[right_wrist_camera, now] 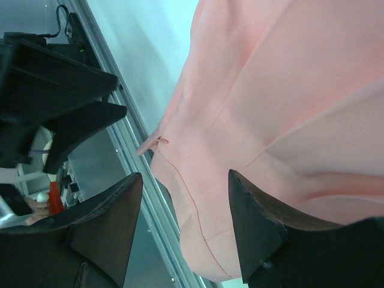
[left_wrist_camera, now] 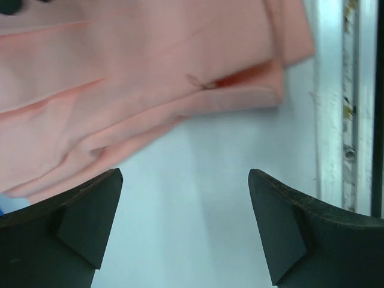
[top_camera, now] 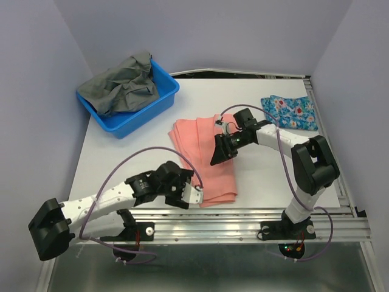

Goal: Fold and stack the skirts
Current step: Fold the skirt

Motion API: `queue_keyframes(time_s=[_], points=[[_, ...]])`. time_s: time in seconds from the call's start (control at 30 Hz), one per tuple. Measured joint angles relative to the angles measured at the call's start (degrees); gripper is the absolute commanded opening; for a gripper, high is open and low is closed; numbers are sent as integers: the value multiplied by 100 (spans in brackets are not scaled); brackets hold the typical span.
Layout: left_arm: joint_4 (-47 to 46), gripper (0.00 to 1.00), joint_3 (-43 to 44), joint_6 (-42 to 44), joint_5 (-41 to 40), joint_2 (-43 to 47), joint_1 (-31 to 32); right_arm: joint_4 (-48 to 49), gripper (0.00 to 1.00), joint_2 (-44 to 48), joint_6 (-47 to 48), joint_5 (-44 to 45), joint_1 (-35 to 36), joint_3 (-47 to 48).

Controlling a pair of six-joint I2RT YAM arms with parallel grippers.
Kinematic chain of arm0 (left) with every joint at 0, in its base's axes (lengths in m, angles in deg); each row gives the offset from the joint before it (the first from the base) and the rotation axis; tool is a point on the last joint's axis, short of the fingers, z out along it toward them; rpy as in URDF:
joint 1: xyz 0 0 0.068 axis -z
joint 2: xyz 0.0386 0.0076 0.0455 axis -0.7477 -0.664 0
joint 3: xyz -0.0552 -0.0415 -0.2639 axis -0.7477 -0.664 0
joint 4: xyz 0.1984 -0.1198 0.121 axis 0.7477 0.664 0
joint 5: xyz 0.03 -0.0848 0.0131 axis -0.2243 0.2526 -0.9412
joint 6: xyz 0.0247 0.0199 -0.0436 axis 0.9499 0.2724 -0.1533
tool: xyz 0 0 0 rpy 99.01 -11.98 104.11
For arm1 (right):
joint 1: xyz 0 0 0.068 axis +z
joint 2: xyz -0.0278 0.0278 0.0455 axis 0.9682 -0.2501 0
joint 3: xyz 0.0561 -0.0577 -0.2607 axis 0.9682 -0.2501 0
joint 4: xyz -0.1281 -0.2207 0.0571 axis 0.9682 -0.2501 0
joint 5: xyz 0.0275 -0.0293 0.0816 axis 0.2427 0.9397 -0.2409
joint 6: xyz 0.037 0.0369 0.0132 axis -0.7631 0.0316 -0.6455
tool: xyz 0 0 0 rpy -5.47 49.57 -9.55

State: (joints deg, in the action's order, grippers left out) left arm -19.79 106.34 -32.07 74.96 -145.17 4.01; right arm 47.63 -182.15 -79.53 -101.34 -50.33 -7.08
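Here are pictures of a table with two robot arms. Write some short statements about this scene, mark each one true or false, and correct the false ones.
1. The pink skirt lies on the table. True.
2. The flowered blue skirt lies on top of the pink skirt. False: it lies apart from it, near the far right corner.
3. The left claw is open and holds nothing. True.
4. The blue basket holds a pink cloth. False: it holds a crumpled grey cloth.
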Motion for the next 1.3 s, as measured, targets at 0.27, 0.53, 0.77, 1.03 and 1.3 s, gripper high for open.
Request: queue_keyframes(time_s=[0.27, 0.53, 0.77, 1.03, 1.3], points=[[-1231, 99, -973, 577, -1062, -361, 1606, 140, 63, -549, -2, 59, 0, -2], [-2833, 98, -997, 876, -1436, -1349, 2017, 297, 62, -1025, -190, 0, -9, -57], [-3077, 99, -997, 1246, -1010, -1473, 2068, 533, 62, -1137, -273, -354, -22, -254], [-2337, 99, -946, 1178, -566, -1145, 2190, 584, 61, -1137, -280, -481, 35, -350], [-1897, 99, -732, 748, -415, -1357, 2426, 584, 61, -1158, -319, -490, 39, -350]])
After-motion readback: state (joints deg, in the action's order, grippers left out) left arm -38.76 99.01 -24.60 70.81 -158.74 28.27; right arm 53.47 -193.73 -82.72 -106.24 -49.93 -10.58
